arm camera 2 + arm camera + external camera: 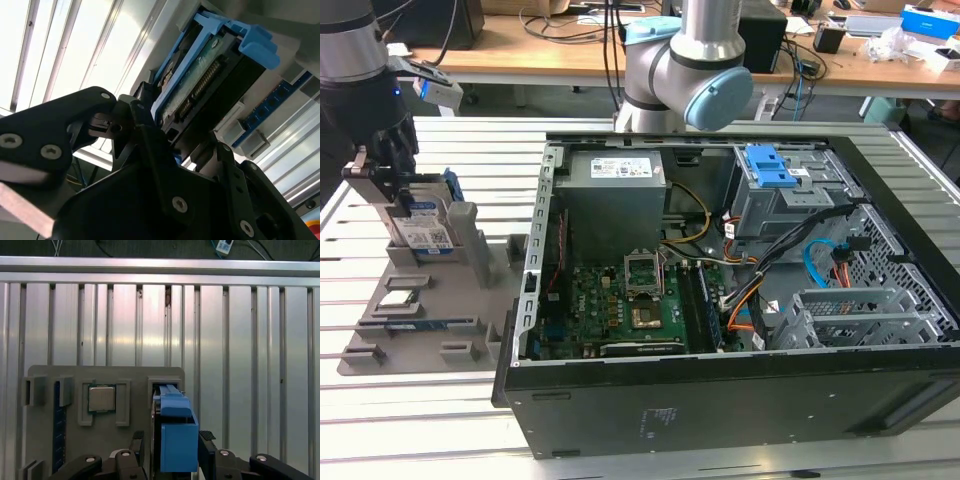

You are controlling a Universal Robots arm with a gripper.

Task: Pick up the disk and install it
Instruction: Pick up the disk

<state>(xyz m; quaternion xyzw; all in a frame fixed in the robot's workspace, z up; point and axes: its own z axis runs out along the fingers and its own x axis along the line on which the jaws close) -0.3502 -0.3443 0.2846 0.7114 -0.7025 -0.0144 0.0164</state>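
- The disk [425, 230] is a flat rectangular silver hard drive. It has a white-and-blue label on its broad face and sits in a bright blue plastic carrier.
- In the second wrist view its underside shows a green circuit board and a row of connector pins along one end. A blue tab of the carrier sticks out at the far corner.
- It stands on edge in a slot of the grey parts holder [470, 250], near the exterior view's left and well apart from the computer.
- The gripper [172, 440] is narrowed onto the disk's near end. One black finger [138, 441] lies against each broad side, and the blue carrier sits between them.
- The disk's lower edge is down in the holder's slot.
- On the same holder, beside the disk, a square silver processor chip [102, 399] lies flat in its own pocket. A blue memory stick [59, 430] stands in a slot beyond the chip.
- The holder rests on a ribbed aluminium table [240, 365].
- At the exterior view's right, an open computer case [720, 400] lies on its side. Inside are the motherboard and a grey drive cage with a blue latch [770, 170].
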